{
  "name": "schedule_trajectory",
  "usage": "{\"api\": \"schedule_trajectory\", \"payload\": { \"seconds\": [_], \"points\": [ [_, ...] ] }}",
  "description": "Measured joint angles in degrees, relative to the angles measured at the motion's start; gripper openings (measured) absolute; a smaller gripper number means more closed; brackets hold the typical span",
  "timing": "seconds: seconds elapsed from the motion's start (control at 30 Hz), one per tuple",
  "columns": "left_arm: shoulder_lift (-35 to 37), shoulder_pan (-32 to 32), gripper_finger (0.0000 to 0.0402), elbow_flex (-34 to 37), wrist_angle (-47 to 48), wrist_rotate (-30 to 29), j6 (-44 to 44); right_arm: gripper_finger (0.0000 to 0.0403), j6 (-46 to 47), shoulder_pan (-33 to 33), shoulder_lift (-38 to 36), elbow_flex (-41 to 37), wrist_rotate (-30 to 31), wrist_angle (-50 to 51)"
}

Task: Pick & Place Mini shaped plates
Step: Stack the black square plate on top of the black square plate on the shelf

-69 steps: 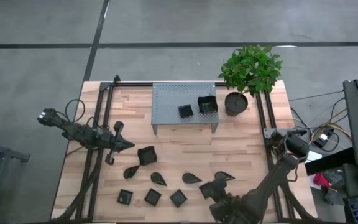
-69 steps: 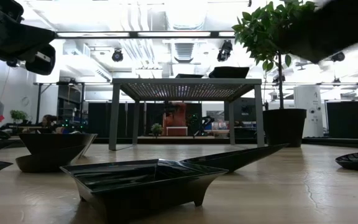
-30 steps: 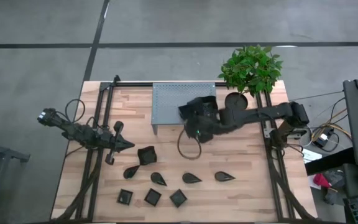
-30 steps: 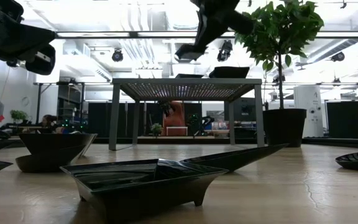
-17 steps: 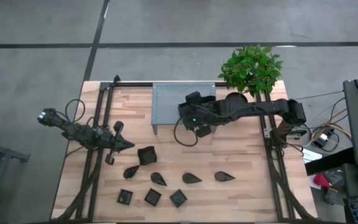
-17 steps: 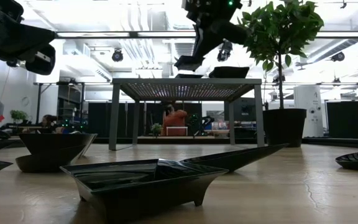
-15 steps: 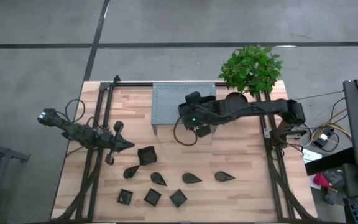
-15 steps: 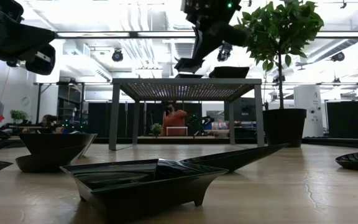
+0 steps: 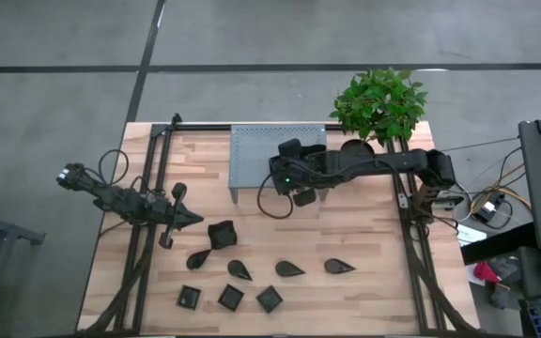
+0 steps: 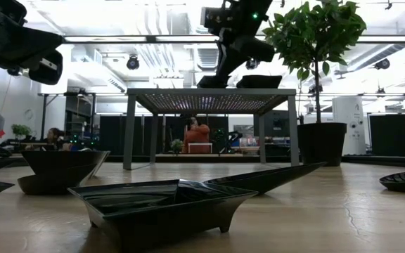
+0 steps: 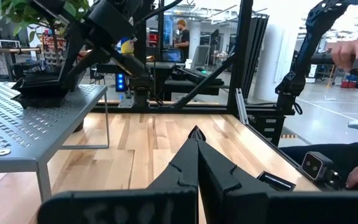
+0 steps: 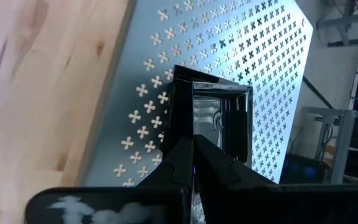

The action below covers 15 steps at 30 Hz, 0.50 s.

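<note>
Black mini plates lie on the near half of the table: a wavy square [image 9: 221,234], leaf shapes [image 9: 289,269] and little squares [image 9: 230,298]. The grey perforated stand [image 9: 252,150] stands at the far middle. My right gripper [image 9: 289,176] hangs over the stand's right part, shut on a square mini plate [image 12: 211,118]. A second plate [image 10: 259,81] sits on the stand's top beside it. My left gripper [image 9: 191,218] waits shut, in the air above the table's left side. My right gripper pinches the square plate's rim [image 12: 191,134] between its two fingers, coming from above and pointing down. The plate is level, low on the stand's top [image 10: 213,82]. Whether it rests on the bare metal or on another plate, I cannot tell.
A potted plant [image 9: 378,101] stands at the far right corner, its black pot [image 10: 322,144] close to the stand's right end. Black frame rails run along the left [image 9: 148,188] and right [image 9: 402,188] table edges. Bare wood lies between the stand and the plates.
My right gripper has carried the square plate from the near part of the table toward the far edge, over the stand's top. It has then come down, so the plate now sits low on the stand instead of hanging above it. The fingers have stayed shut.
</note>
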<state>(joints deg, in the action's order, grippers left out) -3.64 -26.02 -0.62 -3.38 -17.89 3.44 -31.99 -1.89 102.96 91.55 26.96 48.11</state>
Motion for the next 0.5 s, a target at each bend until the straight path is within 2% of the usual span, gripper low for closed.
{"api": "schedule_trajectory", "payload": {
  "seconds": [0.33,0.5],
  "points": [
    [0.0,0.0,0.0,0.0,0.0,0.0,0.0,0.0009,0.3,0.0,0.0,0.0,0.0,-2.1],
    [0.0,0.0,0.0,0.0,0.0,0.0,0.0,0.0029,1.2,0.0,0.0,0.0,0.0,-2.0]
  ]
}}
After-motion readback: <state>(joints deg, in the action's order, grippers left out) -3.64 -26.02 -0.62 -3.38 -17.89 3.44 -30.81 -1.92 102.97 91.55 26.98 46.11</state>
